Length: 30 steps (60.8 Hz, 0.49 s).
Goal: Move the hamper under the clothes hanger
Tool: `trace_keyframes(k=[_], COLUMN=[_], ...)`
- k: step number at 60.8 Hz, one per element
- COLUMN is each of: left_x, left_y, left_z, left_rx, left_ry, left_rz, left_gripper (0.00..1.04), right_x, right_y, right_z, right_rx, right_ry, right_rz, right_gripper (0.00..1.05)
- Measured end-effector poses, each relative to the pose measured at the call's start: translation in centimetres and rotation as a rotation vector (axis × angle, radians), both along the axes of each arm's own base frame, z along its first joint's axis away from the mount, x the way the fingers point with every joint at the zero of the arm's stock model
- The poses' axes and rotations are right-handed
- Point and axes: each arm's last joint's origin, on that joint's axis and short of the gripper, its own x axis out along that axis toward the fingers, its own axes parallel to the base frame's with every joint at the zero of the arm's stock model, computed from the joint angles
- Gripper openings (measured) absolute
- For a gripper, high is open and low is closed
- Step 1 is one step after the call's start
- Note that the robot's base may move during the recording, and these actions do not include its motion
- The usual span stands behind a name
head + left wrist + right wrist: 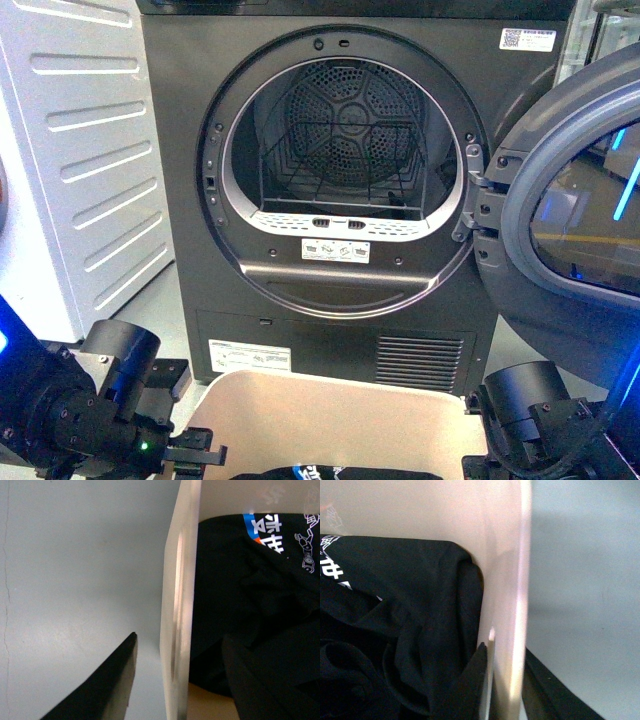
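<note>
The dryer [340,180] fills the front view, its door [570,230] standing open at the right. The clothes hanger is in no view, so I cannot tell which way the carry must go.

The hamper [320,400] stands on the floor [75,555] directly in front of the dryer, close to the robot's body, btw. the two arms. It is upright, mouth pointing up, w/ black clothes [395,630] inside. Its long axis seems to run left-right across the robot. So each arm meets one end wall, and neither arm is nearer than the other.

The left claw [180,636] is spread astride the left wall: one finger outside and the other, as it seems, inside over the clothes. Both have a gap to the plastic, i.e. it is not pinching yet. The right claw [505,650] has its fingers pressed on both faces of the right wall, so it appears to pinch the hamper there.

The coming move depends on this symmetry, I think. The left side should close on its wall first. A pull from the right end only would probably swing the hamper around instead of moving it straight.
</note>
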Motion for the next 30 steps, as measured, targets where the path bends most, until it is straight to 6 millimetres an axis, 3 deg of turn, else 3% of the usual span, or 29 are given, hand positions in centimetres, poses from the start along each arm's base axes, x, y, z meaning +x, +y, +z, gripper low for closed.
trace_keyframes(k=[7, 16, 30], left_x=[-0.3, -0.6, -1.0], left_y=[-0.1, -0.1, 0.0], left_z=[-0.3, -0.4, -0.6], left_rx=[0.0, 0.0, -0.014], left_ry=[0.016, 0.024, 0.032], left_rz=[-0.001, -0.001, -0.005], left_gripper=[0.35, 0.05, 0.04], right_x=[0.0, 0.1, 0.2], right_y=[0.3, 0.5, 1.2], right_z=[0.0, 0.1, 0.2], right_rx=[0.0, -0.005, -0.033], right_ry=[-0.001, -0.012, -0.024], right_rz=[0.003, 0.013, 0.044], right_gripper=[0.01, 0.02, 0.02])
